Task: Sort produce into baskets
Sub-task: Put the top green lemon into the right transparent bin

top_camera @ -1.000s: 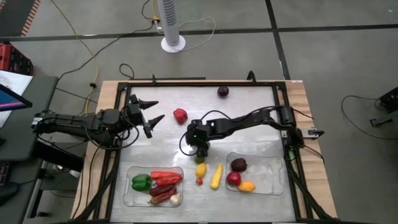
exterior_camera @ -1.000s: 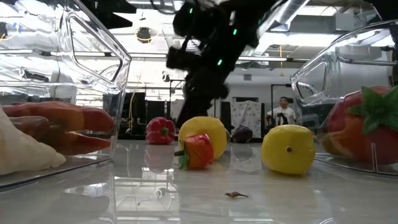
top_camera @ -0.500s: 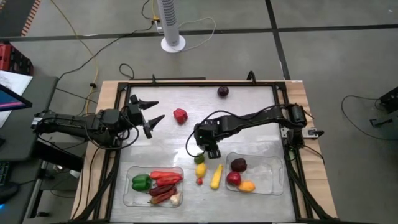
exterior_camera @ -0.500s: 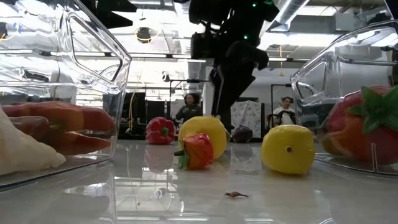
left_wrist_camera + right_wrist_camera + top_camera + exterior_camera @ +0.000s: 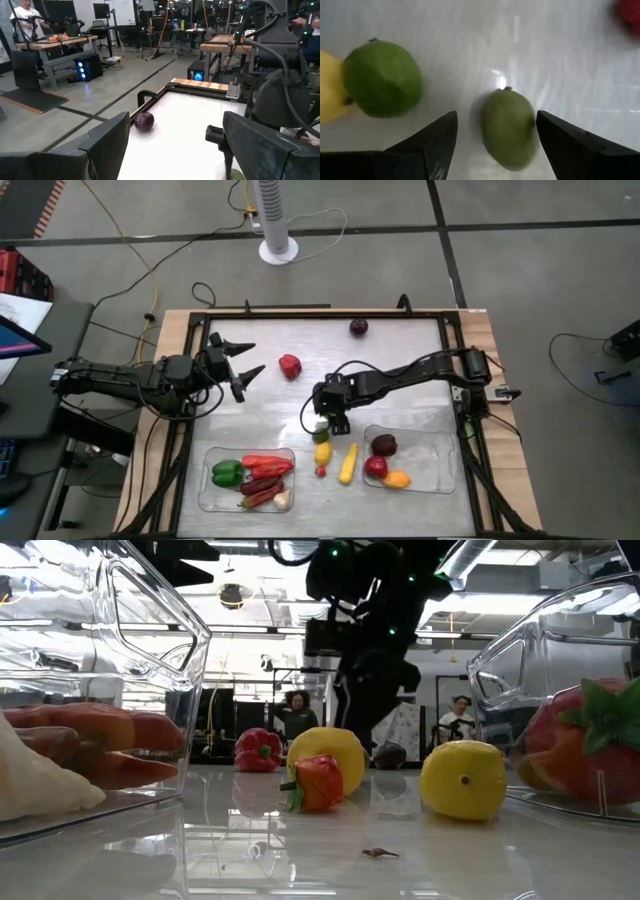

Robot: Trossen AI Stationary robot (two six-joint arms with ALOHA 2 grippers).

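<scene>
My right gripper (image 5: 333, 425) (image 5: 496, 131) hangs open over the middle of the table, fingers pointing down. An olive-green oval piece (image 5: 510, 127) lies on the table between its fingers. A round green lime (image 5: 382, 80) (image 5: 321, 435) and a yellow lemon (image 5: 323, 452) lie beside it. A long yellow piece (image 5: 347, 464) and a small red piece (image 5: 321, 471) rest nearer the front. Two clear baskets stand at the front: the left one (image 5: 205, 480) holds peppers and chillies, the right one (image 5: 440, 470) holds a dark plum, a red and an orange piece. My left gripper (image 5: 257, 356) waits open at the left.
A red pepper (image 5: 289, 365) lies on the table between the two grippers. A purple onion (image 5: 358, 327) (image 5: 144, 121) sits near the far edge. A dark frame (image 5: 300, 313) runs round the table top. People stand in the room beyond the table.
My right gripper has opened and shifted slightly toward the table's right edge. The produce on the table lies where it was.
</scene>
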